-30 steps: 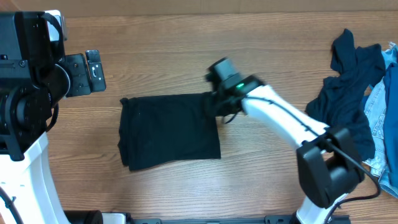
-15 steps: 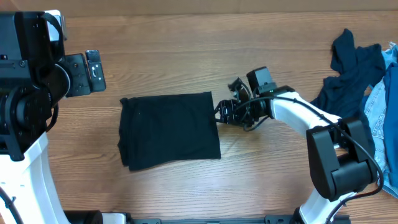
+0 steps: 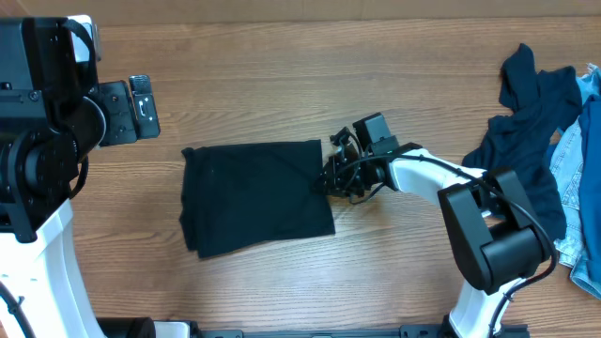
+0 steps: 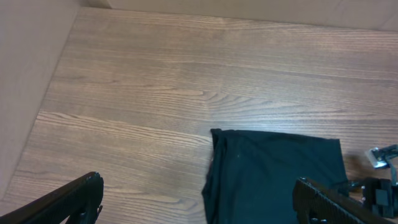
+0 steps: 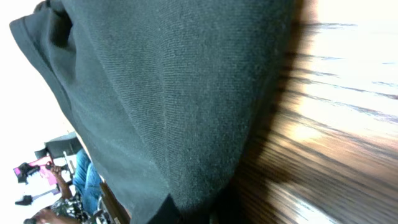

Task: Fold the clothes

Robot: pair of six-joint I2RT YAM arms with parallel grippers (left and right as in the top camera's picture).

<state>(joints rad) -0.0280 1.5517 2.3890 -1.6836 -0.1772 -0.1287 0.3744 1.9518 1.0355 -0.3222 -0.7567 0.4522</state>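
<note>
A near-black T-shirt [image 3: 255, 195], folded into a rectangle, lies flat on the wooden table [image 3: 282, 75]; in the left wrist view the T-shirt [image 4: 273, 168] is at the lower right. My right gripper [image 3: 329, 176] lies low at the shirt's right edge and is shut on that edge. Dark T-shirt fabric [image 5: 174, 93] fills most of the right wrist view and runs down to the jaws. My left gripper [image 4: 199, 202] hangs wide open above the table to the left of the shirt, holding nothing. Its fingertips [image 4: 84, 193] show at the bottom corners of the left wrist view.
More clothes are heaped at the table's right edge: a rumpled dark blue garment [image 3: 526, 131] and pale blue denim [image 3: 584, 178]. The left arm's base [image 3: 42, 141] stands at the far left, and the right arm's base [image 3: 493, 253] at the front right.
My right gripper drew back to the right off the shirt and opened, then came back to the shirt's right edge and shut there. The left arm has not moved.
</note>
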